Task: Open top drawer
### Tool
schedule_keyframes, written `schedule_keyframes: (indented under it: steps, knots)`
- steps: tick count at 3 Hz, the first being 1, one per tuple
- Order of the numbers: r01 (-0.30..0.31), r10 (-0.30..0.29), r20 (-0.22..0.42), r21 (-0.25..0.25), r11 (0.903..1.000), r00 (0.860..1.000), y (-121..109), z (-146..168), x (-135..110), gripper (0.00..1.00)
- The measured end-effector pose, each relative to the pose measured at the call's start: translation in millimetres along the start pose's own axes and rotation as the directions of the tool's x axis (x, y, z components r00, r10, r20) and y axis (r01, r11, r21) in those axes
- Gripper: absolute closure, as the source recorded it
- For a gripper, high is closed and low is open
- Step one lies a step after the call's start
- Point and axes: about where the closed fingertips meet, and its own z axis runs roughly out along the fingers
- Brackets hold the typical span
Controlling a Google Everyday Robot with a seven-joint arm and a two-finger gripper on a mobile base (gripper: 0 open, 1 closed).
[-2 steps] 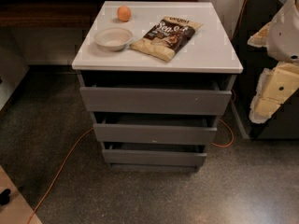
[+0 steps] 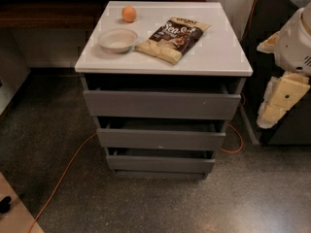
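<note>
The top drawer (image 2: 162, 105) is the uppermost of three grey handle-less drawers in a white-topped cabinet (image 2: 228, 57). Its flat front panel stands a little forward of the cabinet top, with a dark gap above it. My gripper (image 2: 278, 103) hangs at the right edge of the view on the white and cream arm. It is to the right of the cabinet, about level with the top drawer, and apart from it.
On the cabinet top lie an orange (image 2: 129, 13), a white bowl (image 2: 118, 39) and a snack bag (image 2: 173, 38). An orange cable (image 2: 63, 176) runs over the speckled floor at the left. A dark unit (image 2: 272, 13) stands behind my arm.
My arm at the right edge has shifted slightly downward. The drawers and the things on top look the same.
</note>
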Motion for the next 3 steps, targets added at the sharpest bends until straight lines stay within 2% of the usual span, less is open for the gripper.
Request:
schedule_keyframes:
  steps: [1, 2, 3]
  knots:
    - [0.003, -0.003, -0.007, 0.025, 0.9997, 1.000, -7, 26, 6, 0.00]
    - [0.016, -0.015, -0.014, 0.057, 0.9983, 1.000, -17, 64, 15, 0.00]
    - [0.046, -0.048, 0.015, 0.094, 0.9945, 0.999, -29, 101, 26, 0.00]
